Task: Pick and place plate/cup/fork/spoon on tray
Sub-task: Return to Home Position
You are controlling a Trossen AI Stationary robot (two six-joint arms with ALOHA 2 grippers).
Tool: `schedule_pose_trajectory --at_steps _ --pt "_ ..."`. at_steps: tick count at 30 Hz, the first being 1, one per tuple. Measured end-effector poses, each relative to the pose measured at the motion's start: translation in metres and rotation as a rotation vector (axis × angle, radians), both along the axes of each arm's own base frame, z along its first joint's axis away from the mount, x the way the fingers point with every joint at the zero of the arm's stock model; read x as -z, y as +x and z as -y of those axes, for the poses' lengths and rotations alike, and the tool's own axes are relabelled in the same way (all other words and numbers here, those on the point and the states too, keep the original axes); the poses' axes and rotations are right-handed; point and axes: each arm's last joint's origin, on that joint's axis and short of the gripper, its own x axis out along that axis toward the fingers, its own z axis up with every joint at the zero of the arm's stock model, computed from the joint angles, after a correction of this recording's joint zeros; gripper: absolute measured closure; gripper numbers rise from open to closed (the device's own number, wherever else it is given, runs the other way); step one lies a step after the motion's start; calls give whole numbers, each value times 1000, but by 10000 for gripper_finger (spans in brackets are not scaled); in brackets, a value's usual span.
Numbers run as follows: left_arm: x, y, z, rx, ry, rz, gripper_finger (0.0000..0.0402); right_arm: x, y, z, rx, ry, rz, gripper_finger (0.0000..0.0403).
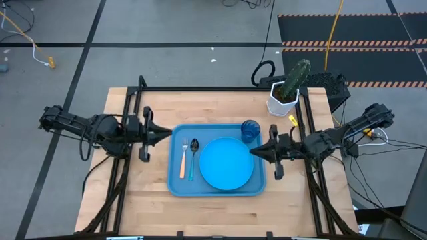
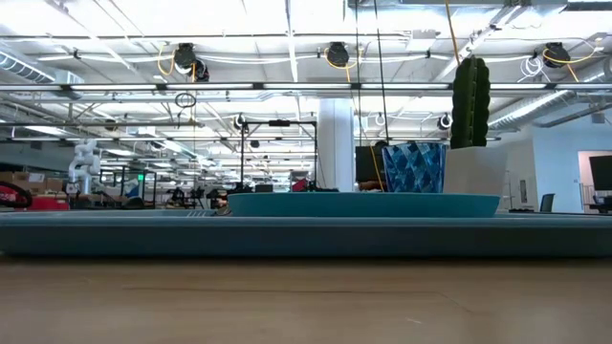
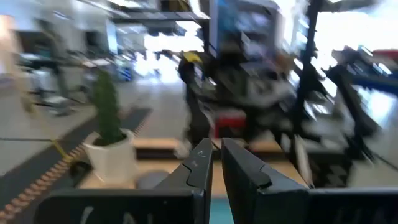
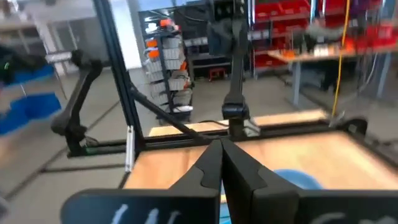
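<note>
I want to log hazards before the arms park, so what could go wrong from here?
1. The right gripper is beside the right rim of the tray, near the cup; a sideways swing could nudge the tray or tip the cup.
2. The left gripper points at the tray's left rim, close to the fork and spoon; a bump might shift them.
3. The cactus pot stands close to the right arm and could get knocked.

A pale wood-grain surface (image 1: 140, 200) carries a dull blue tray (image 1: 175, 189). On it are a bright sky-blue plate (image 1: 227, 163), a dark blue faceted cup (image 1: 250, 130), an orange-handled fork (image 1: 183, 161) with whitish tines, and a dark-bowled spoon (image 1: 193, 160) with a light-blue handle. At 1 o'clock from the tray, a green cactus (image 1: 295, 77) stands in a white pot (image 1: 280, 104), and the grey floor (image 1: 167, 27) shows black lines.
</note>
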Motion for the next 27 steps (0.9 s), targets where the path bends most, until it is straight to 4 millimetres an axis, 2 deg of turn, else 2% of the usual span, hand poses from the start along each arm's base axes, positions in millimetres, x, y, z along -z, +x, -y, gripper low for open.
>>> schedule_pose_trajectory --at_steps 6,11,17,22,27 --pt "3 -23 -6 135 12 -64 364 -1 -17 5 -83 -143 -42 403" --pt "7 -49 -15 145 16 -91 364 5 -31 10 -128 -175 -90 403" --pt "31 -69 -20 145 -33 -44 364 39 -48 15 -217 -120 48 403" --pt "57 -73 -22 134 -74 -53 364 74 -59 18 -214 -38 207 403" --pt "82 -75 -22 134 -107 -37 364 101 -66 22 -213 -17 223 403"
